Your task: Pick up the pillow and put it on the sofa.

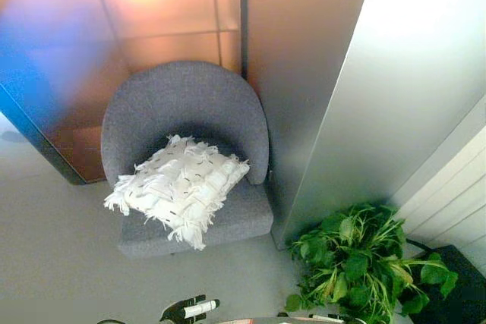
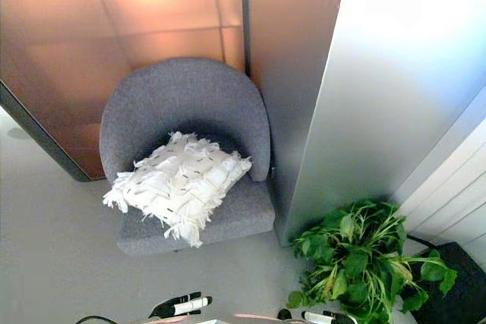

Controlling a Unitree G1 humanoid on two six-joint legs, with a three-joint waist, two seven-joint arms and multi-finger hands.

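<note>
A white fringed pillow (image 1: 179,184) lies on the seat of a grey round-backed armchair (image 1: 182,104), its left corner hanging over the seat's front left edge. Nothing holds it. My left hand (image 1: 190,309) shows at the bottom edge, low over the floor in front of the chair, its fingers straight and empty. Only a sliver of my right hand (image 2: 319,316) shows at the bottom edge, beside the plant. Both hands are well clear of the pillow.
A leafy green plant (image 1: 363,259) stands on the floor right of the chair. A pale wall column (image 1: 357,96) rises beside the chair, and an orange-brown panel wall (image 1: 167,13) behind it. Grey floor (image 1: 53,256) spreads in front and to the left.
</note>
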